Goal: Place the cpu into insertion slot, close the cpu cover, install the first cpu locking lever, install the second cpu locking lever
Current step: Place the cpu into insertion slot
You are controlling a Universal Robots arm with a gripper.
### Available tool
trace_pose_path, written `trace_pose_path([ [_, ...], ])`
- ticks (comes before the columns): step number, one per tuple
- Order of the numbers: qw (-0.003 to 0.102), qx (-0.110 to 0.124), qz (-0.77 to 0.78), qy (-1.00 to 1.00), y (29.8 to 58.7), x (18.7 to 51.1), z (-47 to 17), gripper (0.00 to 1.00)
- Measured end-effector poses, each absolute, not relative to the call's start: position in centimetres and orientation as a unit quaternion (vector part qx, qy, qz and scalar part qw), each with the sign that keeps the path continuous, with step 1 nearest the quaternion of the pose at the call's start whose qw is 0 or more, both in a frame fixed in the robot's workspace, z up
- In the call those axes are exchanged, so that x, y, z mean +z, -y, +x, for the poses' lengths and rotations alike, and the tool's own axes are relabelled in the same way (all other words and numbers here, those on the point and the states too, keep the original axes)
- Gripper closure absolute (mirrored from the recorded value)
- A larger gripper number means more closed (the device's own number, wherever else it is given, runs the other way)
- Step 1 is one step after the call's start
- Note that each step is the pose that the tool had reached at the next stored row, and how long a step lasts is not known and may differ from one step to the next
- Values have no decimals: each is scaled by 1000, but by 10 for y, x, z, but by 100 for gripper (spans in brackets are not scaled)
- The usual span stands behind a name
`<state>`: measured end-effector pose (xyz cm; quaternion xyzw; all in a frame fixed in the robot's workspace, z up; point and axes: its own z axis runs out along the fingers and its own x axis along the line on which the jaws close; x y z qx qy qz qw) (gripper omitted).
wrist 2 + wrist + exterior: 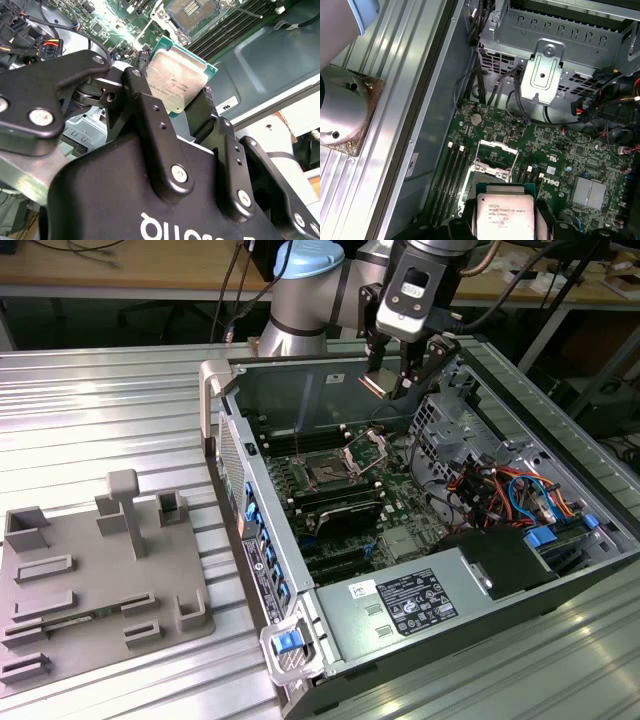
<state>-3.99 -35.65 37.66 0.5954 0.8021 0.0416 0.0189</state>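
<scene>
My gripper [386, 386] hangs above the open computer case, shut on the cpu [377, 383], a flat tan-silver square held by its edges. In both wrist views the cpu [176, 82] [505, 214] sits between the black fingers [150, 112], clear of the board. Below it on the green motherboard [400, 500] lies the insertion slot [328, 472] [192, 11], dark, square and uncovered. The cpu cover [366, 449] [494, 159] stands swung up at the slot's right edge in the exterior view. The cpu is off to the exterior view's right of the slot and well above it.
A grey labelled power supply box [410, 605] fills the near end of the case. A metal drive cage [440, 425] and coloured cables [505, 490] crowd the exterior view's right. Black memory slots [335, 508] flank the socket. A grey fixture tray [90, 575] lies outside on the ribbed table.
</scene>
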Motion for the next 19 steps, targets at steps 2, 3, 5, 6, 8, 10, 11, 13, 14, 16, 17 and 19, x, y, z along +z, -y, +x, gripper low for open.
trace_pose_path([
  [2,19,42,598,-800,357,377,-40,45],
  [3,19,42,599,-799,356,377,-40,45],
  [5,19,41,602,-797,357,377,-40,45],
  [6,19,41,603,-796,357,377,-40,45],
  [8,19,41,607,-794,357,377,-40,45],
  [10,20,41,611,-790,356,376,-40,45],
  [11,20,41,613,-789,356,376,-40,45],
  [13,20,41,619,-784,356,376,-40,45],
  [14,20,41,622,-782,356,376,-40,45],
  [16,20,41,623,-781,356,376,-41,45],
  [17,20,41,624,-780,356,376,-41,45],
  [19,20,41,624,-780,356,376,-44,45],
])
